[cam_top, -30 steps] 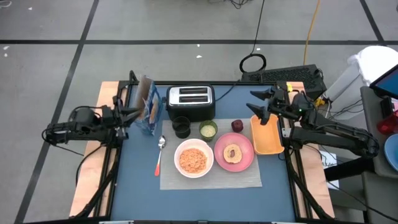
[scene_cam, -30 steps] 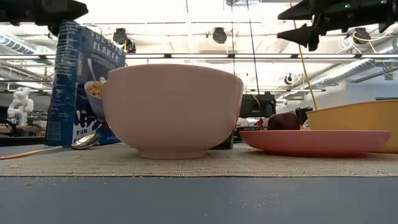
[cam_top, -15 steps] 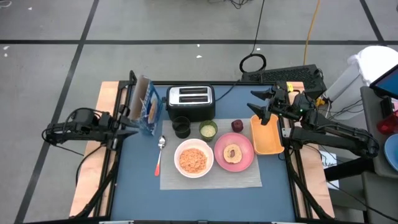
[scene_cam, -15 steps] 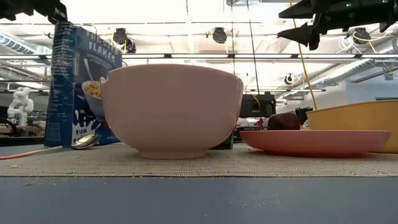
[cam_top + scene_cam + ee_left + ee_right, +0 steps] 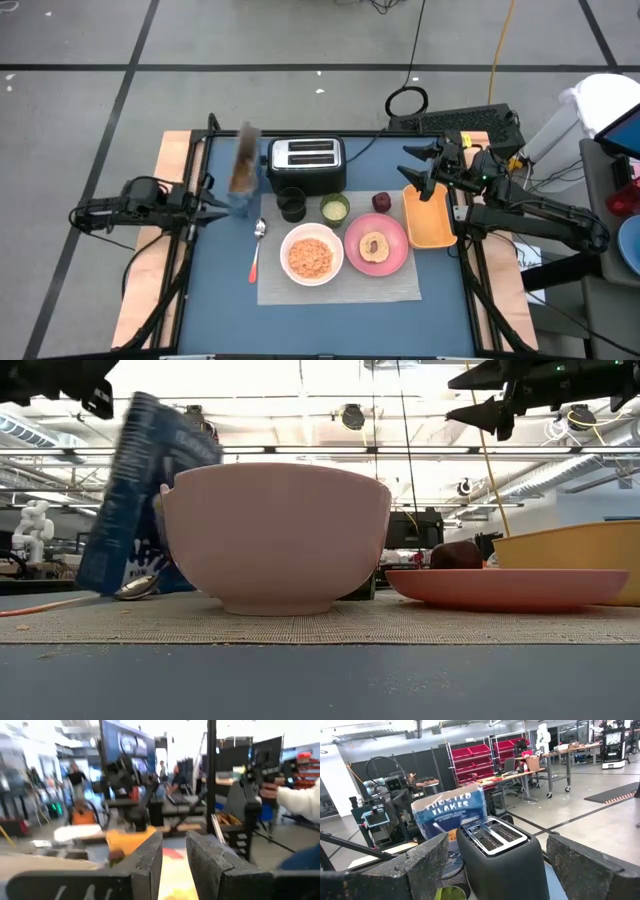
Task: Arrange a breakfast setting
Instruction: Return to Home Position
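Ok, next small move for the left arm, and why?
Probably hold the left tool just left of the blue cereal box: the box is tilted, not upright, beside the toaster, and may need steadying. Right tool waits by the orange tray.

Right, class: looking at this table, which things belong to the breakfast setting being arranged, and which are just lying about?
Part of the setting:
grey mat
white bowl
pink plate
green cup
black cup
spoon
apple
blue cereal box, tilted

Just lying about:
toaster
orange tray
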Robot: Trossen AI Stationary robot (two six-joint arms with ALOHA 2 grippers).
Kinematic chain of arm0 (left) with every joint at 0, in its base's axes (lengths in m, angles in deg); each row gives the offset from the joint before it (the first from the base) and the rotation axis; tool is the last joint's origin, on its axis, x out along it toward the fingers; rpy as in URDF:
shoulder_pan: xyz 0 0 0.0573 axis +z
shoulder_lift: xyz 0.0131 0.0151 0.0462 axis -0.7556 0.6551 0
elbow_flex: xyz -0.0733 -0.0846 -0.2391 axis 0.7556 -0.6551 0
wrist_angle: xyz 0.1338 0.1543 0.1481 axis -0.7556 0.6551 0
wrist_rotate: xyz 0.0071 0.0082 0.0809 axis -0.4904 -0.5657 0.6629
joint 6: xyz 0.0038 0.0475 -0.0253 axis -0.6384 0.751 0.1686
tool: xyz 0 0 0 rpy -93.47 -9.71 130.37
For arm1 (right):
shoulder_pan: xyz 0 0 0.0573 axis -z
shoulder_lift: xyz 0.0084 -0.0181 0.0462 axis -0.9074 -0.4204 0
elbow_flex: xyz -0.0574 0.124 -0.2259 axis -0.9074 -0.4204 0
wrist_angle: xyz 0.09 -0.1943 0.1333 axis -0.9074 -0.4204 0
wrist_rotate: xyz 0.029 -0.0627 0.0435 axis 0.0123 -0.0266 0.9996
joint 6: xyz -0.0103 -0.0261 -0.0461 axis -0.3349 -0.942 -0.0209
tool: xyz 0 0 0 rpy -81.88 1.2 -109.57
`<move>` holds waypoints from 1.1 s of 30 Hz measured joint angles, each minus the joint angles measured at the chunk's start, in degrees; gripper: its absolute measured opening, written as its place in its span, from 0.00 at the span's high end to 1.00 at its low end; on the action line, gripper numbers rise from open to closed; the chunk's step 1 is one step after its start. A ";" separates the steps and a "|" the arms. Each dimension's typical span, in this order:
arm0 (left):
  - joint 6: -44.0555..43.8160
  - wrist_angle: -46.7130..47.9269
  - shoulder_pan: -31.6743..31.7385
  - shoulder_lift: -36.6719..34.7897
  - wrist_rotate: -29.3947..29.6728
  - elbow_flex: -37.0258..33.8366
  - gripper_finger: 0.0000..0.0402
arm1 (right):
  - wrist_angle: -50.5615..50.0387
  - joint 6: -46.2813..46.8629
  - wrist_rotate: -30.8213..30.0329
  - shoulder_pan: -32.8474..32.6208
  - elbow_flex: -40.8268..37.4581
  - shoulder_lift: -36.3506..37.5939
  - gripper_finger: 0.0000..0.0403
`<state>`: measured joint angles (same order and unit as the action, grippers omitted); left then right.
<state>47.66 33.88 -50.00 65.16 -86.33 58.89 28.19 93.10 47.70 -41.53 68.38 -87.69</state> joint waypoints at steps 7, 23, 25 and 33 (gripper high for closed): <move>3.47 -3.01 0.00 -0.04 1.96 0.12 0.76 | 0.02 0.00 0.00 0.00 0.00 0.00 0.19; -8.13 14.67 -0.02 -0.04 8.64 0.16 0.76 | 0.04 0.00 -0.18 0.00 0.00 0.00 0.19; -7.51 16.17 -0.01 -0.04 9.85 0.16 0.76 | 0.04 -0.02 -0.20 0.00 0.00 0.00 0.19; -4.65 10.69 -0.01 -0.04 9.96 -3.89 0.76 | 0.09 -0.02 -0.20 0.00 0.00 0.00 0.19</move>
<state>43.00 44.57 -50.01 65.12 -76.36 55.00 28.28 93.08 47.51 -41.53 68.38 -87.69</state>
